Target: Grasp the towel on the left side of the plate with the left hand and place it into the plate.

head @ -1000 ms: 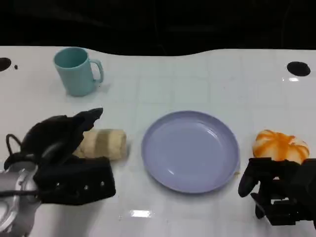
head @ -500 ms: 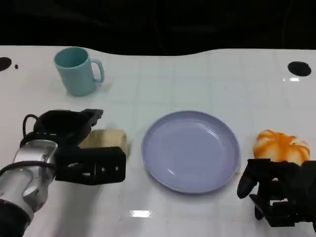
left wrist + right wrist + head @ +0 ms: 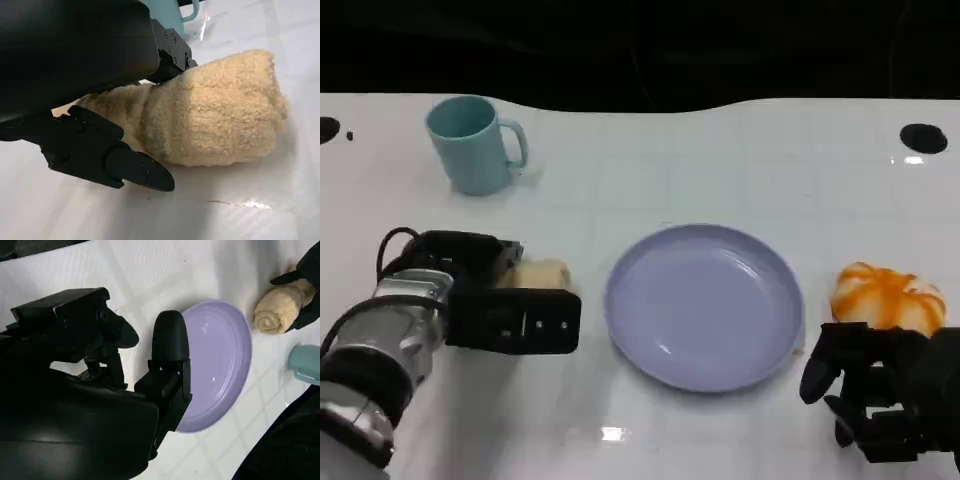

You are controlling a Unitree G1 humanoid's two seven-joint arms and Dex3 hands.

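The rolled towel [image 3: 542, 275] is seen lying on the worktop just beside the plate [image 3: 705, 305], toward the left edge. It is straddled by the fingers [image 3: 120, 165] of the left hand [image 3: 490, 295], one either side; a firm grip cannot be confirmed. The fingers should be closed evenly around the roll's middle before lifting. The right hand [image 3: 880, 395] is kept half-curled and empty near the front right corner.

One towel [image 3: 542, 274], one plate [image 3: 705, 304], one mug [image 3: 473, 143], one orange-striped object [image 3: 887, 296], two hands.
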